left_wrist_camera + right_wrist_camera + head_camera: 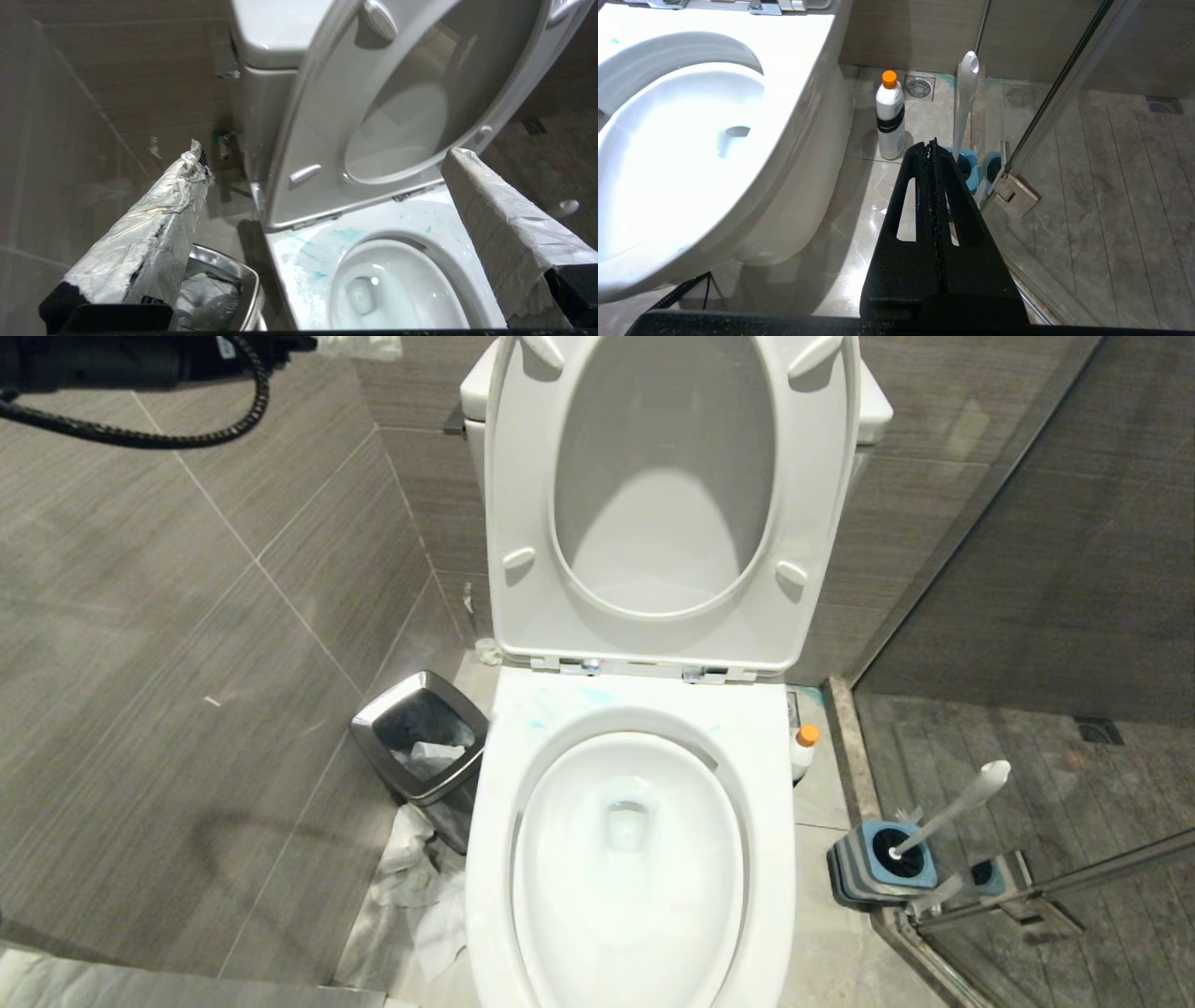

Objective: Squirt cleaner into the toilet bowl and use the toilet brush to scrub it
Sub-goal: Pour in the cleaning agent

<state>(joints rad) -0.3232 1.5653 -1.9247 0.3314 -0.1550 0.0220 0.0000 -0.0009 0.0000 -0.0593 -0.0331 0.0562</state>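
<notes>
Left gripper (322,196): jaws wide, empty, up to the left of toilet. Right gripper (932,144): closed, empty, cleaner bottle (890,116) ahead. Risk: toppling bottle on approach.

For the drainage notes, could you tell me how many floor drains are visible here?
2: a round drain behind the cleaner bottle and a dark square one deeper in the shower. Others may be hidden.
</notes>
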